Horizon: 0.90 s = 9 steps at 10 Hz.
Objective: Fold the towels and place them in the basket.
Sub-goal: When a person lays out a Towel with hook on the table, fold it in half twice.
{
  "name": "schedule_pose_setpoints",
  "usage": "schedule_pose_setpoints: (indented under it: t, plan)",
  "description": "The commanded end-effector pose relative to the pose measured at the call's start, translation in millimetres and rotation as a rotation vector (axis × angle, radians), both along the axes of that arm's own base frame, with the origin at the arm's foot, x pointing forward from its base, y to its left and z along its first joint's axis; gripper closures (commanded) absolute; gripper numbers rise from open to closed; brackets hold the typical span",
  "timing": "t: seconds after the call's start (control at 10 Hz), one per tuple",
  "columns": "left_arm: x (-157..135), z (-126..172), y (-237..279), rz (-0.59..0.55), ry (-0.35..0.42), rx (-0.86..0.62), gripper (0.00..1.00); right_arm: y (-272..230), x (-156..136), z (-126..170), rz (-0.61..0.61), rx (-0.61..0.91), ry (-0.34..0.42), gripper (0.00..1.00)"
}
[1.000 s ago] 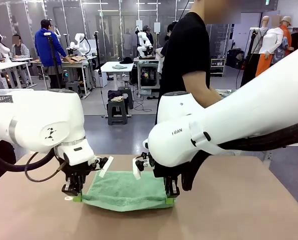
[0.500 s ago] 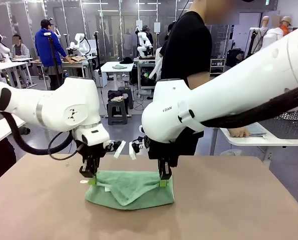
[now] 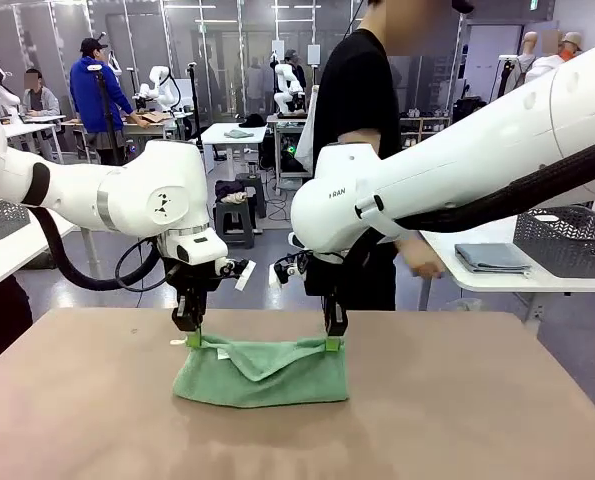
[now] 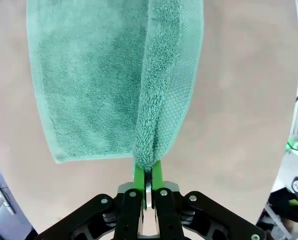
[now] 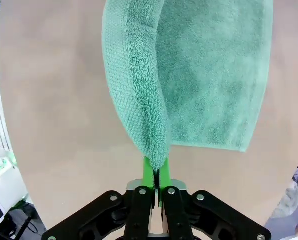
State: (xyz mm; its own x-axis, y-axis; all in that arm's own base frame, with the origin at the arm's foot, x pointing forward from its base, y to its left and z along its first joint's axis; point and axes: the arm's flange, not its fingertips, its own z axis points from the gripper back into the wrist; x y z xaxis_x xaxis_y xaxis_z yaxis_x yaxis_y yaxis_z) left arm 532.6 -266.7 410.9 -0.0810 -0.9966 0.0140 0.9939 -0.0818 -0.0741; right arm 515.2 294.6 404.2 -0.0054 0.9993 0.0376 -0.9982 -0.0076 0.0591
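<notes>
Meanwhile, green towel (image 3: pixel 262 372) is pinched; grey towel (image 3: pixel 492 258) lies beside basket (image 3: pixel 567 242).

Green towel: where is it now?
In the front view the green towel lies in the middle of the table, one corner in the left gripper, one in the right gripper.

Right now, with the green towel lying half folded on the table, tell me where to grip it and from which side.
Grip the towel at its two raised corners, coming from above, as the left end effector and right end effector pinch it now. It is limp and sags between them, so a single middle grip would likely bunch it.
</notes>
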Motion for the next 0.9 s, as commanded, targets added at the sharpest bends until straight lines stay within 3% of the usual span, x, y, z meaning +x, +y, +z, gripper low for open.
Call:
schedule_pose_setpoints:
  t: [0.0,0.3,0.8]
  plan:
    - [11,0,-5,0.011,0.002,0.017,0.93,-1,12,0,0.033,-0.011,-0.012,0.95]
    - [23,-6,-4,0.067,-0.023,0.012,0.93,2,23,-5,0.022,0.002,-0.06,0.95]
    - [36,-15,21,0.193,-0.02,0.039,0.93,4,38,-12,0.005,-0.001,-0.068,0.95]
